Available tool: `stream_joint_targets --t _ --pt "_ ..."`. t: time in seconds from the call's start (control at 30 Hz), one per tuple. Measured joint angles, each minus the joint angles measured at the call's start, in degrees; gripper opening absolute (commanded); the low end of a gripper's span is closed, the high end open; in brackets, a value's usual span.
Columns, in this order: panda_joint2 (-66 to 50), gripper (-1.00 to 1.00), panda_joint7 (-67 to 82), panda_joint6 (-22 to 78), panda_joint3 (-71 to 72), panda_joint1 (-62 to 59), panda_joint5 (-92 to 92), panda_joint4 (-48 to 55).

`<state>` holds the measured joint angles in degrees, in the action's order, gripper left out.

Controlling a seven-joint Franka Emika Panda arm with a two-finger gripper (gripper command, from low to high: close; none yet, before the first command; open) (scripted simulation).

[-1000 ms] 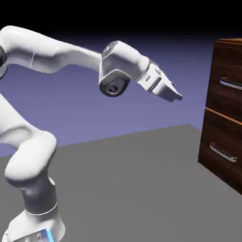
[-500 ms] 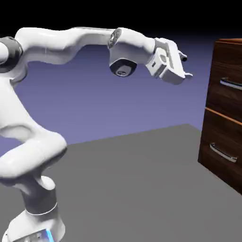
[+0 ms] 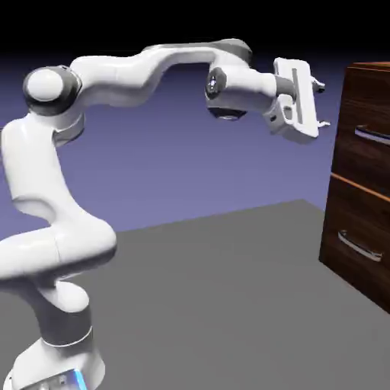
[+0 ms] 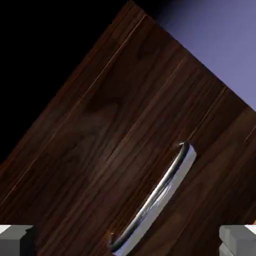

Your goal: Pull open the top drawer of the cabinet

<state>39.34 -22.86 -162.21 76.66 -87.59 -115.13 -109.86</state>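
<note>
End effector (image 3: 323, 105) open, fingertips wide apart, pointing toward cabinet (image 3: 362, 179); arm (image 3: 137, 80) raised, bent, reaching toward exterior view's right.

Glossy white robot arm with dark joint caps, showing its rounded casing

The smooth, glossy white robot arm (image 3: 42, 167) is showing bulbous, tube-like segments, with a dark grey ring circling the round white cap of the elbow joint (image 3: 50, 85) and darker grey shading the wrist housing (image 3: 228, 80). The flared white base (image 3: 57, 366) is carrying a bright blue strip along its lower front, and a thin pale seam is ringing the column above. The blocky white two-finger gripper (image 3: 323, 105) is displaying a long grey slot down its body, and its small squared fingertips (image 4: 16, 241) are looking grey in the hand view.
</note>
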Motion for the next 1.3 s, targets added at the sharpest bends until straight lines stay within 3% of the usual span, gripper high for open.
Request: stream_joint_targets --t 0.57,0.87,0.9,0.97,1.3 --pt "2.5 1.00 7.2 4.3 28.2 -32.5 -42.4 18.8" --pt "9.5 1.00 -0.8 0.6 35.3 -44.6 -39.8 33.8" --pt "9.7 -1.00 -1.0 0.5 35.5 -44.9 -39.7 34.2" --pt "9.7 -1.00 -1.0 0.5 35.5 -44.9 -39.7 34.2" --pt "0.8 -1.00 9.1 6.1 24.5 -27.5 -44.1 13.5"
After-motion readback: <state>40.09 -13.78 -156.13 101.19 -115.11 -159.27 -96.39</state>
